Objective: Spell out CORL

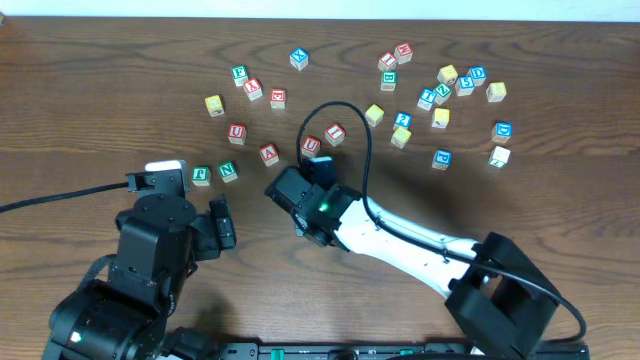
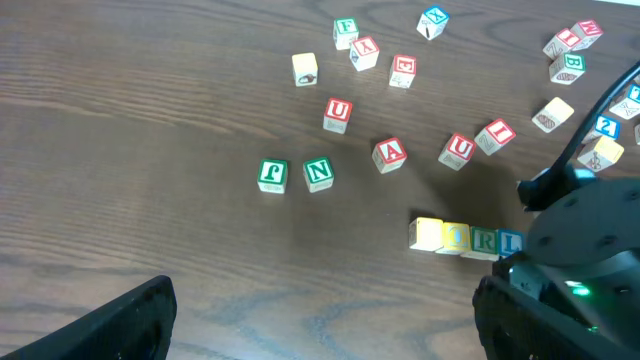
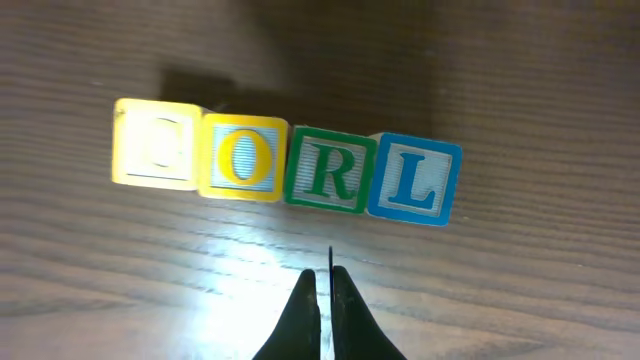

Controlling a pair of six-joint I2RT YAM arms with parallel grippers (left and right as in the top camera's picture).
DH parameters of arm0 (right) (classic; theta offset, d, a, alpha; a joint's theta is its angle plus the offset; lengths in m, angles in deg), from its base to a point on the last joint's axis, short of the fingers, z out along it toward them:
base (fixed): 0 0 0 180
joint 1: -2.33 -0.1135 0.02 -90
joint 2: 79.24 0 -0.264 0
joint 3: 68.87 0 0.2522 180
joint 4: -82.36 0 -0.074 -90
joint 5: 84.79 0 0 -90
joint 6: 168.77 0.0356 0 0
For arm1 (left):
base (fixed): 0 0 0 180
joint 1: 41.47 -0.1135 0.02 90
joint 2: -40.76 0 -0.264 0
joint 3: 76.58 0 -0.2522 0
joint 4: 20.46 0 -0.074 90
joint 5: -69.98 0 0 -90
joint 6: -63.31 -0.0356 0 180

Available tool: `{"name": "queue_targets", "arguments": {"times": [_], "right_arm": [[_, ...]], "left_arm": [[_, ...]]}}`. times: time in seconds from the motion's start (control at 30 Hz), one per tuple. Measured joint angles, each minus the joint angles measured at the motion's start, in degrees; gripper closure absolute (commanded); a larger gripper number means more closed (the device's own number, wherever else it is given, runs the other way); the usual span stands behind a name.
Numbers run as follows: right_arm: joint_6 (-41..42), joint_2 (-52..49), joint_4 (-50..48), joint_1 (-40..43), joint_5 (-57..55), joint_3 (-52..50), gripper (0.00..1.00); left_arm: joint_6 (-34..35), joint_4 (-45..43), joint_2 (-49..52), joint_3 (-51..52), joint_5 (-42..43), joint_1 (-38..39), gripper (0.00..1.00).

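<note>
Wooden letter cubes are spread over a dark, wood-grained table [image 1: 80,90]. Four of them are set in one row on the near middle of the table, faces up and side by side. From left to right in the right wrist view they are a yellow C cube [image 3: 155,145], a yellow O cube [image 3: 240,158], a green R cube [image 3: 328,175] and a blue L cube [image 3: 412,180]. The C is faint against its pale face. The row is laid slightly aslant, and neighbouring cubes are touching or nearly so.

The right claw [image 3: 328,278] is seen pressed shut, with nothing between its two tips. It is held just on the near side of the row, in line with the R cube and apart from it. In the overhead view the row is hidden beneath this arm.

The left claw [image 2: 320,300] is spread wide and nothing is held in it. Its dark fingers [image 2: 110,325] are seen at the near corners of the left wrist view, well apart from the row.

To the left of the row, a green N cube [image 2: 318,173] is placed beside another green-lettered cube [image 2: 272,175]. Farther off, a red U cube [image 2: 337,114] and a red A cube [image 2: 389,153] are seen. More cubes are scattered at the far right, among them a plain yellow cube [image 1: 440,118].
</note>
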Motion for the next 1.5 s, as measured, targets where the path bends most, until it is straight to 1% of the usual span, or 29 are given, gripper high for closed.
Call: {"name": "queue_targets", "arguments": {"times": [0.33, 0.63, 0.83, 1.1, 1.23, 1.5], "right_arm": [[0.02, 0.26, 0.35, 0.0, -0.44, 0.11, 0.99], [1.22, 0.26, 0.5, 0.04, -7.02, 0.11, 0.99], [4.24, 0.31, 4.9, 1.68, -10.51, 0.15, 0.99], [12.17, 0.83, 10.34, 8.5, -10.78, 0.15, 0.99], [14.45, 0.83, 9.44, 8.7, -10.49, 0.07, 0.99], [15.08, 0.81, 8.63, 8.7, -10.43, -0.26, 0.99]], "left_arm": [[0.0, 0.0, 0.02, 0.0, 0.0, 0.0, 0.07], [0.0, 0.0, 0.0, 0.0, 0.0, 0.0, 0.07], [0.0, 0.0, 0.0, 0.0, -0.02, 0.0, 0.07], [0.0, 0.0, 0.0, 0.0, 0.0, 0.0, 0.07], [0.0, 0.0, 0.0, 0.0, -0.02, 0.0, 0.07], [0.02, 0.0, 0.0, 0.0, 0.0, 0.0, 0.07]]}}
